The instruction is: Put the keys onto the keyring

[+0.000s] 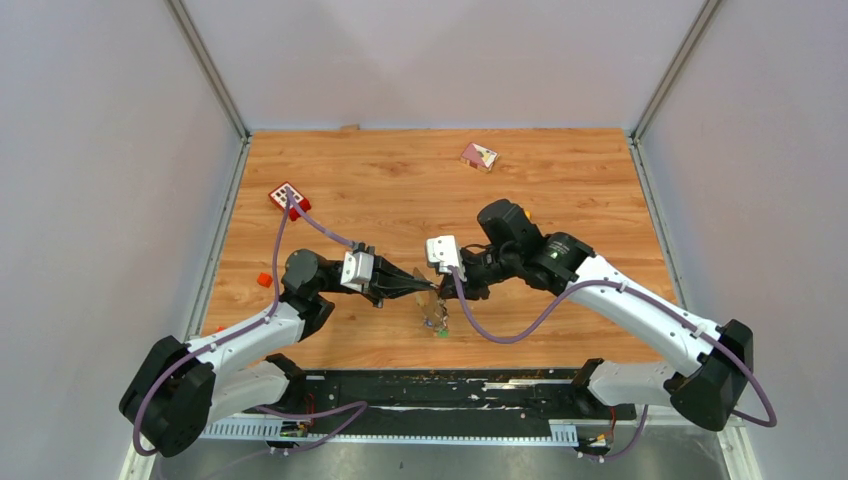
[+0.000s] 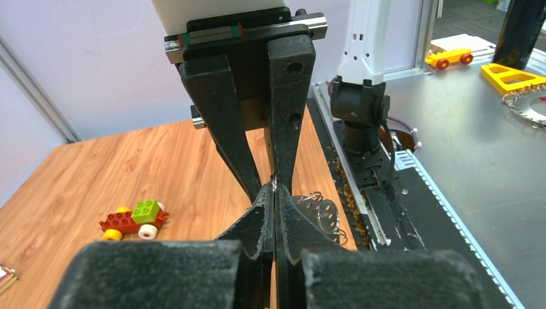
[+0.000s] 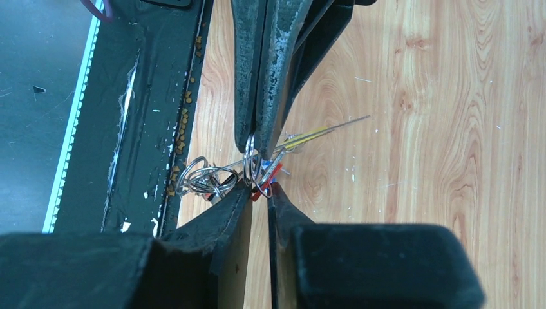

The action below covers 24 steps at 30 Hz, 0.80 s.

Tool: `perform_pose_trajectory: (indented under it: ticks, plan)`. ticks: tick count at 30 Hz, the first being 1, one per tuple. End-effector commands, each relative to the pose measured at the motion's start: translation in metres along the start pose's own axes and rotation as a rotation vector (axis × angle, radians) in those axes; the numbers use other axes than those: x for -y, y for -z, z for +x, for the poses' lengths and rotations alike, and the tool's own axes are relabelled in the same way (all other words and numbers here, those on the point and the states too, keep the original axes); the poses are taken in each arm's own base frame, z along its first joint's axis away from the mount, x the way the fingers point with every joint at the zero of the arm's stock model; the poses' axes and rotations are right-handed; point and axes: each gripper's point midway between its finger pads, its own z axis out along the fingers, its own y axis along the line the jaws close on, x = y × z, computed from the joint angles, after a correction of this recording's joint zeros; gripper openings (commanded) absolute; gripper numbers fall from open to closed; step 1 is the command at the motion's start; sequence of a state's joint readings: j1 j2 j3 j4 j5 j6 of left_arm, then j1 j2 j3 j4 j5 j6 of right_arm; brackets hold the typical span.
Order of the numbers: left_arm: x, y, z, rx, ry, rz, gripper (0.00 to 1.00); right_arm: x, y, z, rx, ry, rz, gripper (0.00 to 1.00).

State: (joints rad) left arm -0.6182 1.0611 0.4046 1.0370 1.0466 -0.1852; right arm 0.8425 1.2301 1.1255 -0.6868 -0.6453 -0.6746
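My two grippers meet tip to tip over the near middle of the table. My left gripper is shut on a thin silver wire keyring. Its fingers come down from the top of the right wrist view. My right gripper is nearly closed, holding nothing. Yellow, red and blue keys fan out beside it. More keys and a clear holed tag hang below. Loose silver rings dangle to the left.
A red block with white squares lies at the far left, and a small pink box at the back. A toy brick car lies right and an orange piece left. The black base rail runs close under the keys.
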Motion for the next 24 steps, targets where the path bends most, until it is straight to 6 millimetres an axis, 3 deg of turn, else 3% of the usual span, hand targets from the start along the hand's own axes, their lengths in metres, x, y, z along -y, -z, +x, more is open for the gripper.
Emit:
perform_pose_trajectory:
  ticks: [1, 7, 9, 16, 24]
  plan:
    - [-0.001, 0.000, -0.014, 0.035, -0.080, 0.002, 0.00, 0.002, 0.001, -0.017, 0.057, 0.018, -0.011, 0.18]
    - [0.001, 0.000, -0.010, 0.023, -0.078, 0.011, 0.00, 0.010, 0.016, -0.027, 0.060, 0.060, 0.064, 0.41]
    - [0.001, 0.000, -0.010, 0.023, -0.074, 0.011, 0.00, 0.013, 0.023, -0.033, 0.066, 0.080, 0.091, 0.43]
    - [-0.001, -0.001, -0.010, 0.022, -0.056, 0.012, 0.00, 0.014, 0.031, -0.053, 0.101, 0.103, 0.089, 0.42]
    - [-0.002, -0.001, -0.010, 0.024, -0.053, 0.004, 0.00, 0.011, 0.026, -0.054, 0.112, 0.093, 0.052, 0.35]
